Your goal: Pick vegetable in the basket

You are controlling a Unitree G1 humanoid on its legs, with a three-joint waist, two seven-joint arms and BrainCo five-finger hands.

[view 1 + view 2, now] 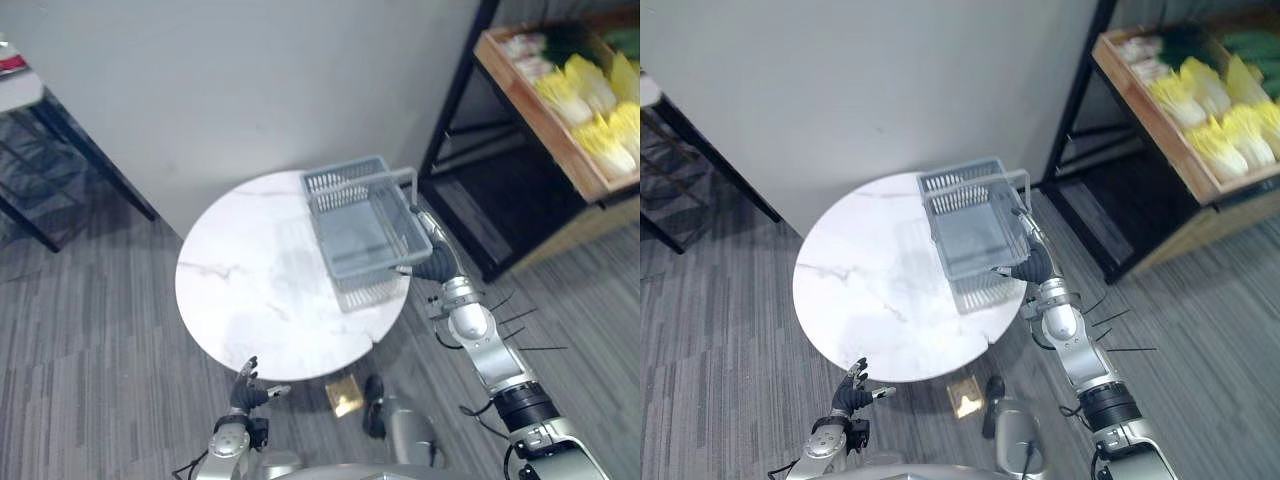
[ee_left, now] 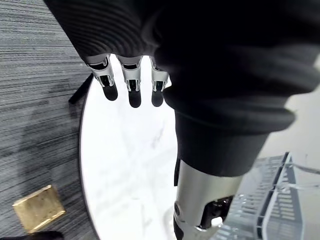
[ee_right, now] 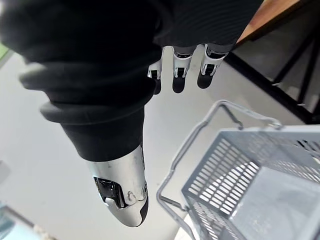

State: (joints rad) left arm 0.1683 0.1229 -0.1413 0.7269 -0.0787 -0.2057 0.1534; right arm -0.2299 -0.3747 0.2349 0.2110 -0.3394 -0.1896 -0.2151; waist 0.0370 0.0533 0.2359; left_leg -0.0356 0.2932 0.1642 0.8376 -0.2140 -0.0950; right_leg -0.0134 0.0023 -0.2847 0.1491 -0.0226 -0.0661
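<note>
On white table (image 1: pixel 250 290), grey basket (image 1: pixel 365 235), right hand (image 1: pixel 432 258) beside it

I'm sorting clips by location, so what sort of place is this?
Probably a mock grocery corner: a wooden crate of cabbages on a black rack, and a grey shopping basket by a round table.

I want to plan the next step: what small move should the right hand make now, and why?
Probably close the right hand on the basket's handle. The basket looks empty, the hand is open and holds nothing, and the yellow vegetables lie on the shelf, at the robot's right.
</note>
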